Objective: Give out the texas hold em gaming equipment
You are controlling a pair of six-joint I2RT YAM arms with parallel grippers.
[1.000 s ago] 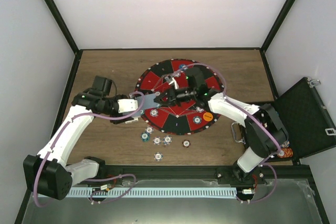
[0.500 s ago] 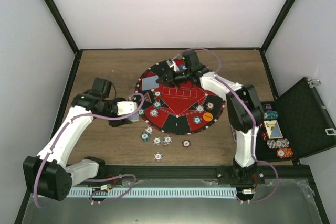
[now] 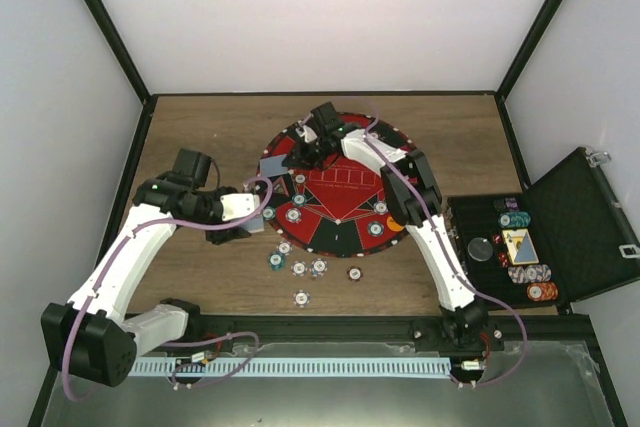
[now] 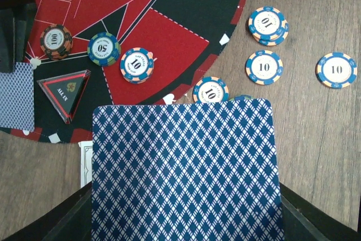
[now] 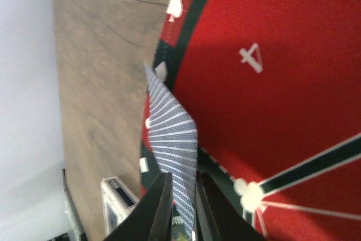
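Striped poker chips [image 3: 300, 298] lie flat, scattered; blue-backed cards [image 4: 186, 167] face down.

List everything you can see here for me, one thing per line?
Mat: one, round, red and black, centre.
Chips on mat: at least five, teal, blue, maroon.
Chips on wood: about six, blue, teal, maroon, in front of mat.
Triangle marker: one, black and red, mat's left edge.
Case: one, black, open, far right.
Chips in case: several stacks, mixed colours.
Table: one, brown wood.
Card: one, blue-backed, mat's left edge, being let go.
Card stack: one, blue-backed, gripped.
Left gripper: one, black, shut on card stack.
Right gripper: one, black, opening to let go of card.
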